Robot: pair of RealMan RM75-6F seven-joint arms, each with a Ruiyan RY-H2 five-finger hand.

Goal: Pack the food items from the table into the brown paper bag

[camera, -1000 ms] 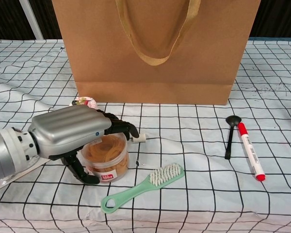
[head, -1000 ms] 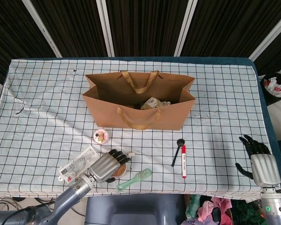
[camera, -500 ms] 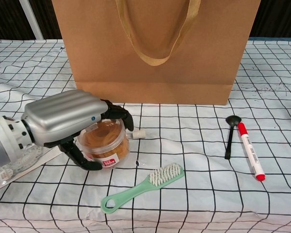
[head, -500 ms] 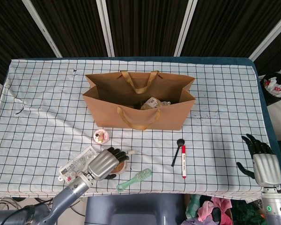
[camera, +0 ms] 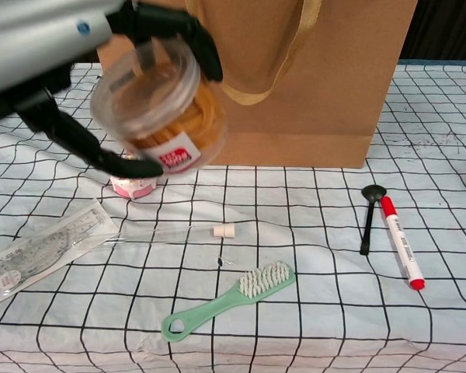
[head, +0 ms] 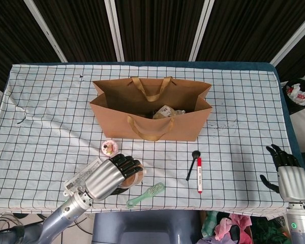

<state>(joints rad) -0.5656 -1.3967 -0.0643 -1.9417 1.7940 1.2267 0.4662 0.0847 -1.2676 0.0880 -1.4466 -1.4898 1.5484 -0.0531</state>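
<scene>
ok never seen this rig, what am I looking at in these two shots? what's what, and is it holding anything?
It is a two-armed robot with human-like hands at a checked-cloth table. One picture looks down from its head, the other looks out from its chest. The left robot hand holds a clear plastic tub of brown food, lifted off the table in front of the open brown paper bag. The right robot hand holds nothing, fingers apart, near the table's edge. On the cloth lie a green plastic brush, a red-capped white marker, a small black spoon, a small pink round cake and a clear packaged ruler set.
</scene>
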